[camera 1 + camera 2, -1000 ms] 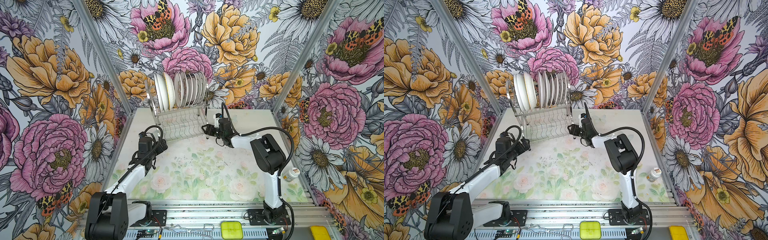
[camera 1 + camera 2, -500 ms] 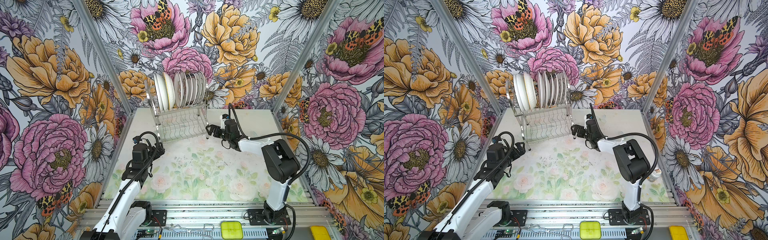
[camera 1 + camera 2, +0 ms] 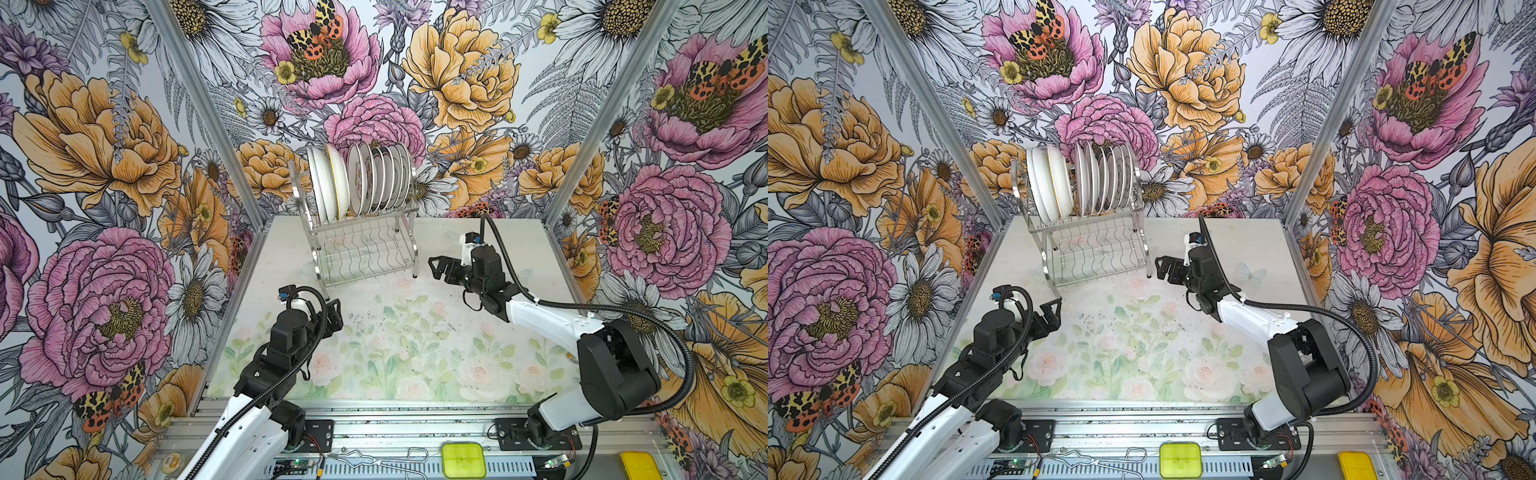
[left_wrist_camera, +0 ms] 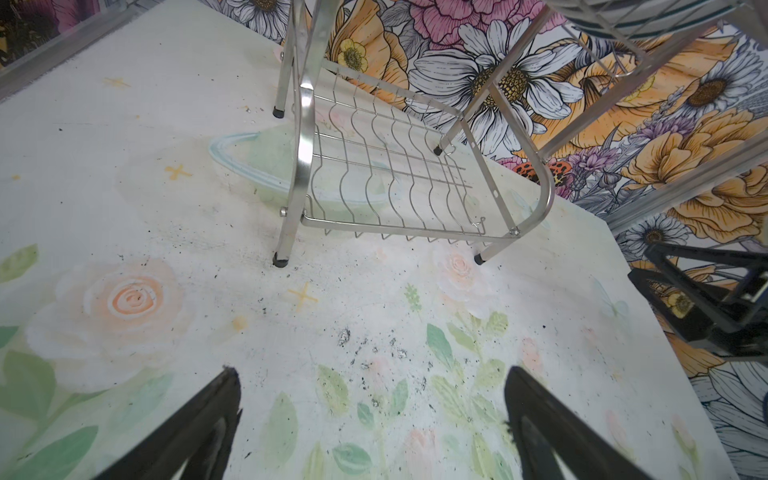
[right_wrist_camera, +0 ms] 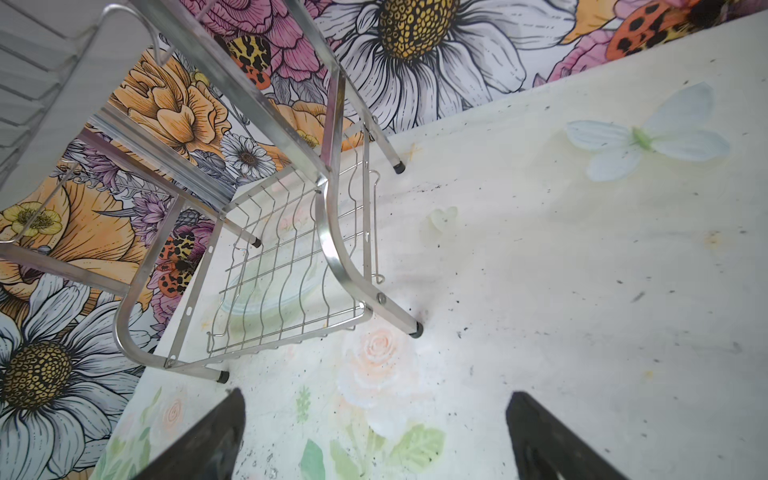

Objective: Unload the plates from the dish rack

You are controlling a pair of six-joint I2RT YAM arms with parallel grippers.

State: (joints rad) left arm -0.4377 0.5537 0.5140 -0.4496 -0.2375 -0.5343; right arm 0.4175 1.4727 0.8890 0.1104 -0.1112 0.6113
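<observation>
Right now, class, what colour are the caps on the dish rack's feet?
Black; the caps on the dish rack show best in the left wrist view.

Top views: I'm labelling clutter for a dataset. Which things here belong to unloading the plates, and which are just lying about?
Part of the job:
- plates, standing in the top tier
- rack
- left end effector, open
- right end effector, open

Just lying about, on the front rail off the table:
- green box
- yellow block
</observation>
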